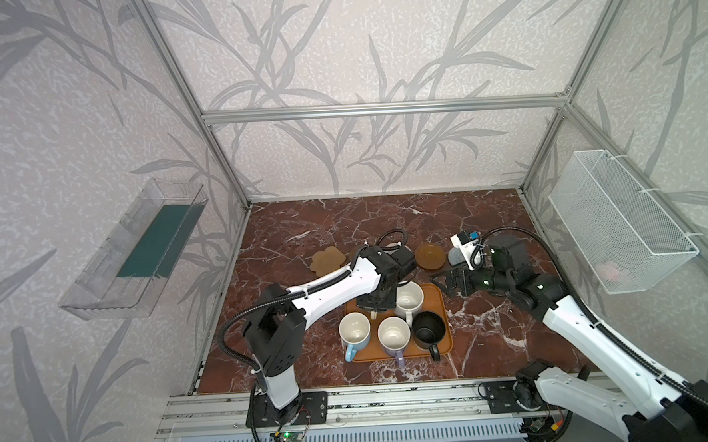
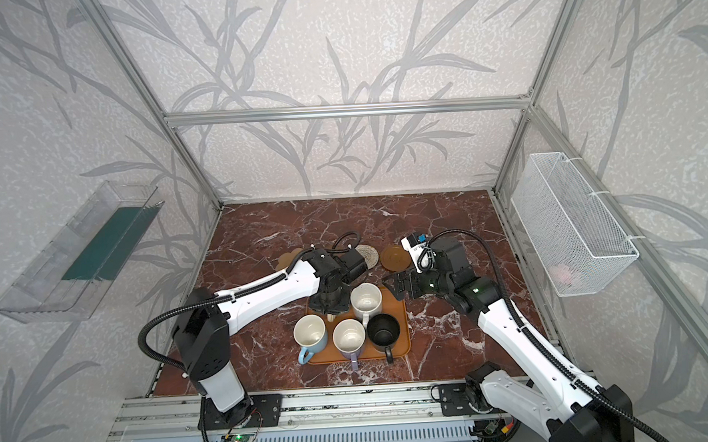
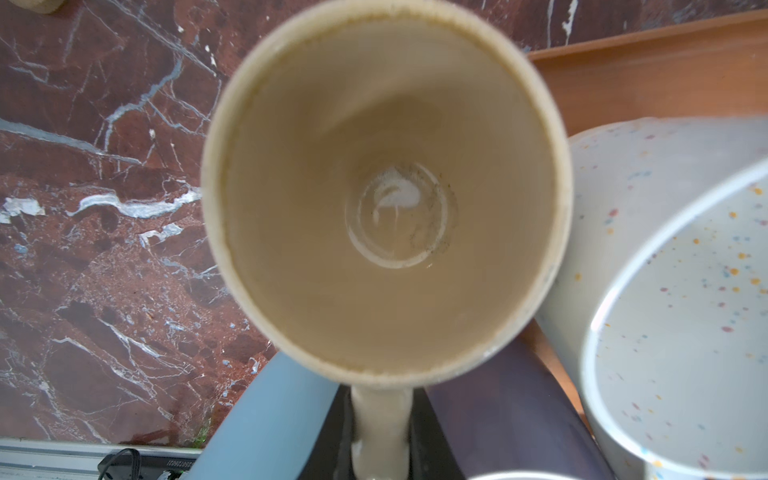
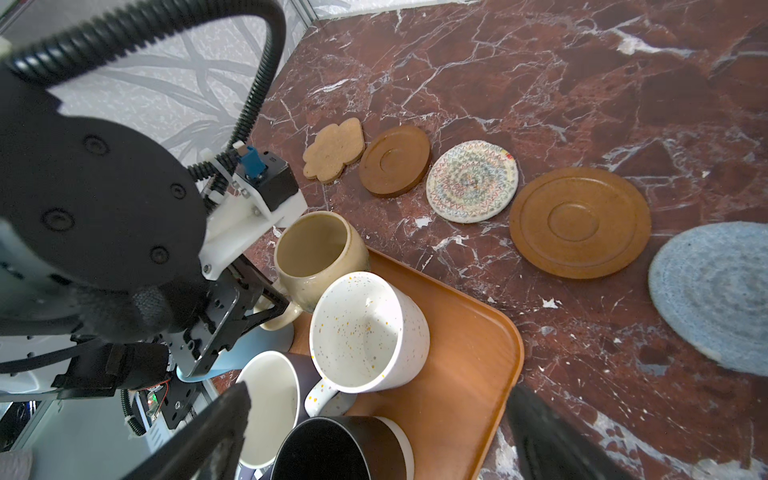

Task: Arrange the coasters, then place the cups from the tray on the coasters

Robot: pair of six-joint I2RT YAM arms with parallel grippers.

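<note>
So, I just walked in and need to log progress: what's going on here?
The left gripper is shut on the handle of the cream mug, at a far corner of the tray. The right gripper is open and empty near it. Five coasters lie in a row beyond, all bare; four other mugs stand on the tray.

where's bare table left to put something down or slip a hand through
Bare marble behind the coaster row up to the back wall, and between the tray and the right arm. Crowded: the tray, five cups packed close, the left claw shut on the handle of the cream mug.
</note>
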